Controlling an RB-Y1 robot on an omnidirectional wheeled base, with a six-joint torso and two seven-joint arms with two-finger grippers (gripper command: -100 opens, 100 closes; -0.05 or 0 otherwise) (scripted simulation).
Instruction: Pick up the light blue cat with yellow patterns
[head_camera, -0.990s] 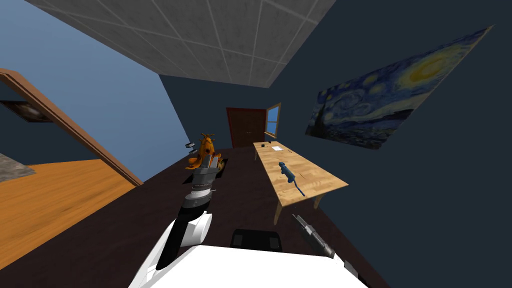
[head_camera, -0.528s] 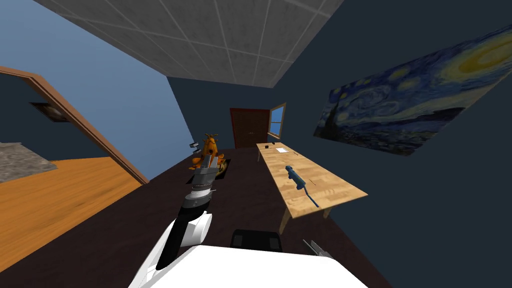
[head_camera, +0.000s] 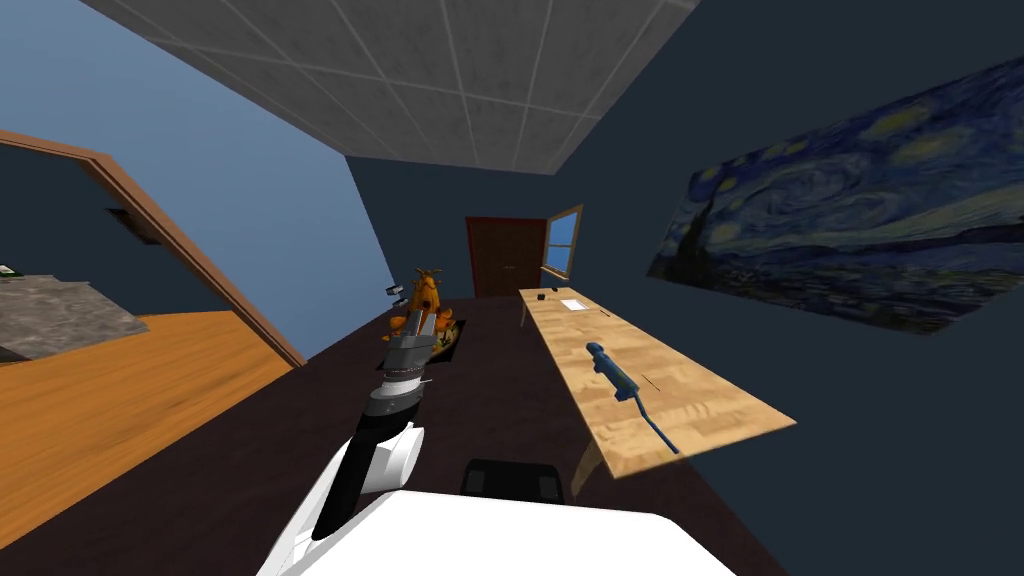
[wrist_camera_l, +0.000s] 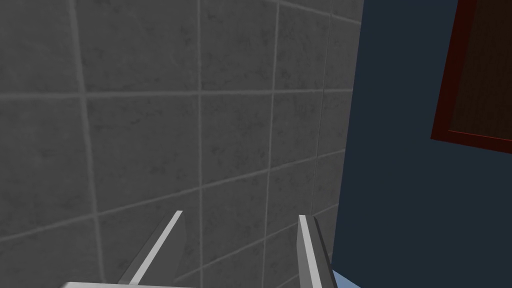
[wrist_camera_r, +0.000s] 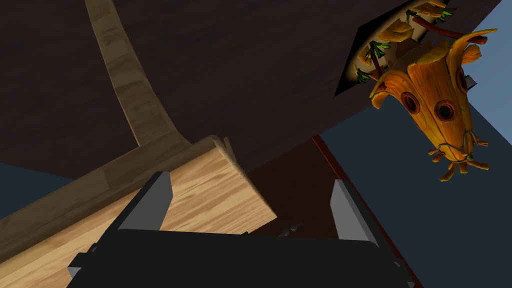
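Though left gripper (wrist_camera_l: 240, 247) and right gripper (wrist_camera_r: 250, 205) both released, cat (head_camera: 612, 372) seemingly at table (head_camera: 700, 400) edge

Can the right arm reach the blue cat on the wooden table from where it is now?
Probably not yet: the cat lies toward the near end of the table; the open right hand is only at its corner.

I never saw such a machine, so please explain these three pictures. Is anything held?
It is a robot with two arms. The wide picture comes from a camera on its head; the other two from cameras on its wrists, looking along each hand. The left hand, raised in front, is open and empty. The right hand, also open and empty, faces a corner of the table. On the table lies a blue cat, not yet picked up. An orange figure stands on the floor.
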